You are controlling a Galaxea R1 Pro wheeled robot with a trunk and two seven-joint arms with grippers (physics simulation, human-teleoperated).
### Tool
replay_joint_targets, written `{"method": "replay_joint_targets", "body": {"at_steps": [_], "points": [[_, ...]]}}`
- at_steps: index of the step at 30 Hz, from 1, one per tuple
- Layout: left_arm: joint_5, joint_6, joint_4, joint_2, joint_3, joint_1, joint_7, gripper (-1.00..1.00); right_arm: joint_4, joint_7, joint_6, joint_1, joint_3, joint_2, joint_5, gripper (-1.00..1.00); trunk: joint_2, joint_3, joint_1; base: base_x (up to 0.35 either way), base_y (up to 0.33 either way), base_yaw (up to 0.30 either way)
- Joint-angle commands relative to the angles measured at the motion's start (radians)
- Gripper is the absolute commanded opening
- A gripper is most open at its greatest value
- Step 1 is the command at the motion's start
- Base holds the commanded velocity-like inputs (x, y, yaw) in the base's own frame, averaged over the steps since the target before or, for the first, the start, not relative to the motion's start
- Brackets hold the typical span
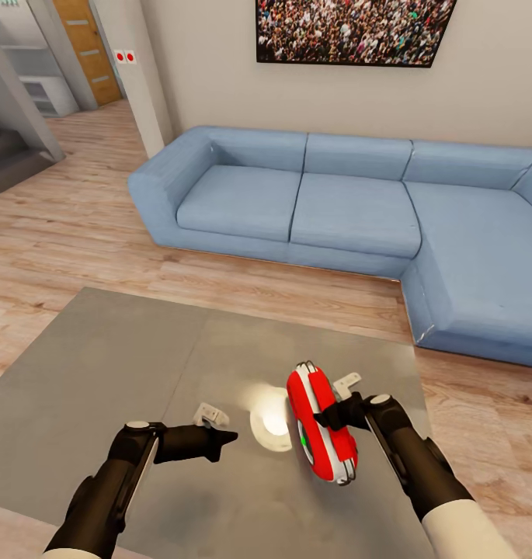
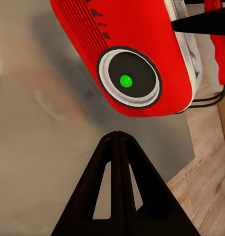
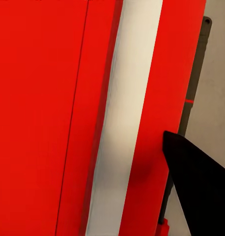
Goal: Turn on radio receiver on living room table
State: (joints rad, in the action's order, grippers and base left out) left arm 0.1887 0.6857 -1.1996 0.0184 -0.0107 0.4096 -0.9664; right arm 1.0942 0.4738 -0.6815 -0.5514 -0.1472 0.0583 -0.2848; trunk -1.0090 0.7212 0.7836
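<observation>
Flat, rounded red radio receiver (image 1: 321, 425) with white stripe trim and a round black dial, green light lit, held on edge above the glossy grey table (image 1: 102, 373), clamped by the right gripper (image 1: 337, 411); left gripper (image 1: 228, 439), at its 9 o'clock, fingers pressed together.

This is a home, and the room in view is a living room. The main sign is a blue L-shaped sofa (image 1: 351, 210) with plump seat cushions, set against a beige wall (image 1: 203, 70). Above the sofa hangs a large framed picture (image 1: 351, 29) of a dense crowd. In front of the sofa lies light wood plank floor (image 1: 87, 225), and nearer than that stands a low table (image 1: 95, 373) with a glossy grey top that mirrors a round lamp glow. To the left of the sofa, past a white pillar, the room opens toward a wooden door (image 1: 85, 46) and grey stair steps (image 1: 13, 151).
</observation>
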Motion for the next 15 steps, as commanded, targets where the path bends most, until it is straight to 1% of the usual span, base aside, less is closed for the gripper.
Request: {"method": "replay_joint_targets", "body": {"at_steps": [1, 10, 15], "points": [[0.0, 0.0, 0.0, 0.0, 0.0, 0.0, 0.0, -1.0, -0.005, 0.0, 0.007, 0.0, 0.0, 0.0, 0.002, -1.0, 0.0, 0.0, 0.0, 0.0, 0.0, 0.0], [0.0, 0.0, 0.0, 0.0, 0.0, 0.0, 0.0, -1.0, -0.02, -0.002, 0.019, 0.0, 0.002, 0.0, 0.002, -1.0, 0.0, 0.0, 0.0, 0.0, 0.0, 0.0], [0.0, 0.0, 0.0, 0.0, 0.0, 0.0, 0.0, -1.0, -0.024, -0.028, 0.018, -0.001, 0.002, 0.0, 0.002, -1.0, 0.0, 0.0, 0.0, 0.0, 0.0, 0.0]]}}
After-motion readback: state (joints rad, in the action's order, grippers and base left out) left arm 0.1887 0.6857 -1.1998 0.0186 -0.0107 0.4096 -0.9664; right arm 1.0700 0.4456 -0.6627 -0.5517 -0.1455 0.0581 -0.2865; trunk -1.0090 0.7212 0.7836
